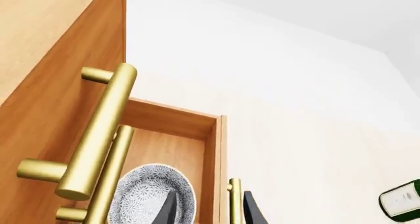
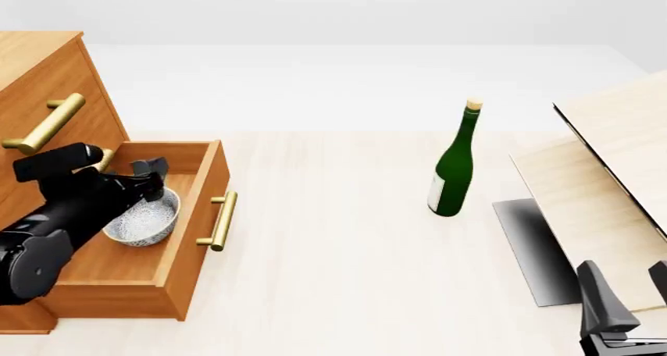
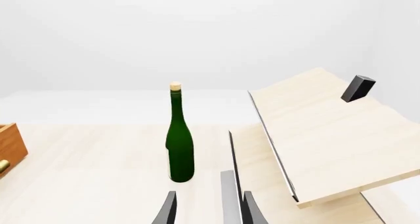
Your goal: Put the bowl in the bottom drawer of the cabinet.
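The speckled white-grey bowl (image 2: 140,219) (image 1: 147,192) lies inside the pulled-out bottom drawer (image 2: 198,208) (image 1: 172,120) of the orange-brown cabinet (image 2: 42,83) (image 1: 46,62). My left gripper (image 2: 155,178) (image 1: 210,211) hangs over the drawer just above the bowl. It is open: one finger shows over the bowl's rim, the other out past the drawer front. Near the front right corner of the table, my right gripper (image 2: 629,290) (image 3: 210,209) is open with nothing between its fingers.
A green wine bottle (image 2: 454,165) (image 3: 179,140) (image 1: 402,204) stands upright mid-table. Tilted pale wood boards with a dark edge (image 2: 615,153) (image 3: 328,135) and a dark grey plate (image 2: 536,247) fill the right side. Brass bar handles (image 2: 219,221) (image 1: 98,130) stick out from the drawer fronts.
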Robot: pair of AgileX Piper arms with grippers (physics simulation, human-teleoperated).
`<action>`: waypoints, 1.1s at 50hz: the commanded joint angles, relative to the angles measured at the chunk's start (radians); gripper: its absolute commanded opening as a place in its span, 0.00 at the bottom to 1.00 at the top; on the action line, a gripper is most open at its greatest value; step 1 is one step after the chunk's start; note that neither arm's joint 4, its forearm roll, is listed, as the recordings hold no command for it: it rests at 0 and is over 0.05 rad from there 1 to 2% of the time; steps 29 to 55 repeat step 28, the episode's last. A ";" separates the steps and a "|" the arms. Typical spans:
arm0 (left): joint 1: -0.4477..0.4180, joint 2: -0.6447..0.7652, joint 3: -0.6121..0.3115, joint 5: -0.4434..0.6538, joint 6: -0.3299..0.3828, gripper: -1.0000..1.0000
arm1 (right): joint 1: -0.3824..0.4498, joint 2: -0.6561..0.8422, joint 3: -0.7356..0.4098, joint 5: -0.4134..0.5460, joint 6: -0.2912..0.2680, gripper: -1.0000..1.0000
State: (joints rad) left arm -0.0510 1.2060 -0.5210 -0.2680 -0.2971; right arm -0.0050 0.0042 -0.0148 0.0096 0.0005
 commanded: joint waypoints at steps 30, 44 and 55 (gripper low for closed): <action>-0.194 -0.248 -0.017 -0.166 -0.187 1.00 | 0.000 0.000 0.000 0.000 0.000 1.00; -0.194 -0.248 -0.017 -0.166 -0.187 1.00 | 0.000 0.000 0.000 0.000 0.000 1.00; -0.194 -0.248 -0.017 -0.166 -0.187 1.00 | 0.000 0.000 0.000 0.000 0.000 1.00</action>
